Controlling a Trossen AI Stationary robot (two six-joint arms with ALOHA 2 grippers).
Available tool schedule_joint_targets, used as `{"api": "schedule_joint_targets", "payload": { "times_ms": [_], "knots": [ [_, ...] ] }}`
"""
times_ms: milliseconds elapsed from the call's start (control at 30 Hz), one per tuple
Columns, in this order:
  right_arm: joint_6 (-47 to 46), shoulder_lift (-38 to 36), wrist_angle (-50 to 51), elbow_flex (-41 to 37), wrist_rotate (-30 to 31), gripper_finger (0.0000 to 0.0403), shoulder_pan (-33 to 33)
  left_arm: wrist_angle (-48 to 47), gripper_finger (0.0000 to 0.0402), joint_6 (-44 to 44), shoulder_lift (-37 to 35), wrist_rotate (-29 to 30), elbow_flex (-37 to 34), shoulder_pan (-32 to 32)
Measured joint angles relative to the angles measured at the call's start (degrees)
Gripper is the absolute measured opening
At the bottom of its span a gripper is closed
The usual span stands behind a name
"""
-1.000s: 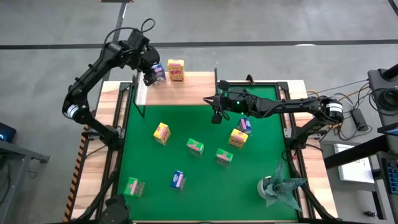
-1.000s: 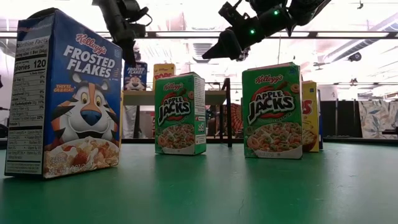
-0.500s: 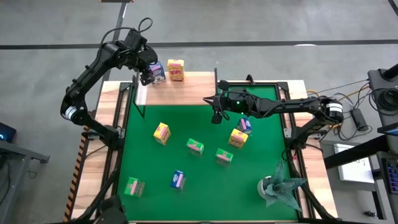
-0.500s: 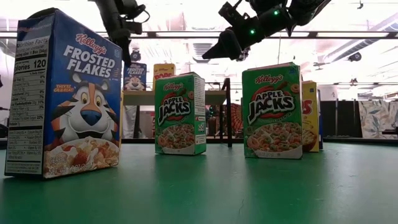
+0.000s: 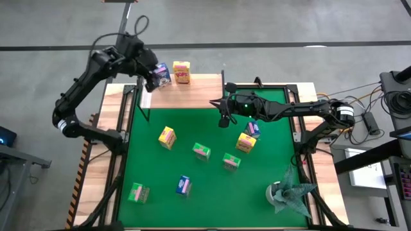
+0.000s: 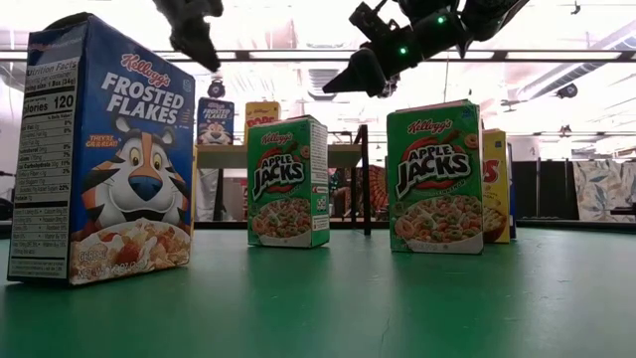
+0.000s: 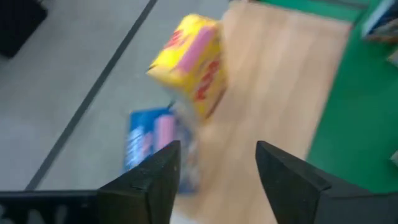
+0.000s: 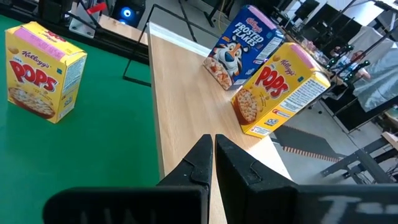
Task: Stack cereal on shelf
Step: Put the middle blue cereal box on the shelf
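The wooden shelf [image 5: 192, 93] stands at the mat's far edge. On it a blue cereal box [image 5: 162, 74] and a yellow one [image 5: 182, 72] stand side by side on their bases; both show in the left wrist view, blue [image 7: 149, 146] and yellow [image 7: 189, 62]. My left gripper [image 5: 149, 80] is open and empty, just left of and above the blue box [image 6: 215, 121]; it also shows in the left wrist view [image 7: 214, 168]. My right gripper [image 5: 223, 119] is shut and empty, hovering over the mat by the shelf's right end [image 8: 213, 149].
Several cereal boxes stand on the green mat [image 5: 270, 167]: yellow [image 5: 167, 136], green [image 5: 201, 151], green [image 5: 232, 162], blue [image 5: 183, 185], green [image 5: 136, 192], yellow [image 5: 246, 142], blue [image 5: 253, 128]. A grey-green potted plant [image 5: 289, 194] sits near right.
My left gripper has risen a little, still close to the blue box, which stays upright on the shelf beside the yellow box.
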State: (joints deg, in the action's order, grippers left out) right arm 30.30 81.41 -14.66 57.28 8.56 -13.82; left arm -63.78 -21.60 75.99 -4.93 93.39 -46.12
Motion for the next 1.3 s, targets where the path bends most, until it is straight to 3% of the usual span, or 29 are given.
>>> {"api": "schedule_joint_targets", "payload": {
  "times_ms": [133,267,367,467,700,1033,1300],
  "knots": [
    [0.4,0.0,-0.37,0.02,0.0,0.0009,-0.09,6.9,0.0139,0.59,-1.73,1.13,-8.13,4.89],
    [0.35,0.0,-0.32,0.02,0.0,0.0009,-0.24,11.0,0.0093,0.08,-2.63,15.46,-16.79,7.3],
    [0.35,0.0,-0.33,0.02,0.0,0.0009,-0.26,15.94,0.0066,0.24,-3.24,19.99,-21.44,7.38],
    [0.27,0.0,-0.6,0.02,0.0,0.0009,-0.26,18.75,0.0046,0.03,-3.09,21.4,-23.97,7.33],
    [-0.39,0.0,-0.65,0.03,-0.02,0.0009,-0.22,19.18,0.0037,-1.01,-2.35,32.97,-23.33,6.69],
    [-0.65,0.0,-0.63,0.04,-0.02,0.0009,-0.22,18.17,0.0037,-0.09,-2.5,31.98,-22.89,6.58],
    [-0.24,0.0,-0.65,0.04,0.0,0.0009,-0.22,17.89,0.0037,2.98,-3.95,23.89,-22.89,6.74]
  ]
}}
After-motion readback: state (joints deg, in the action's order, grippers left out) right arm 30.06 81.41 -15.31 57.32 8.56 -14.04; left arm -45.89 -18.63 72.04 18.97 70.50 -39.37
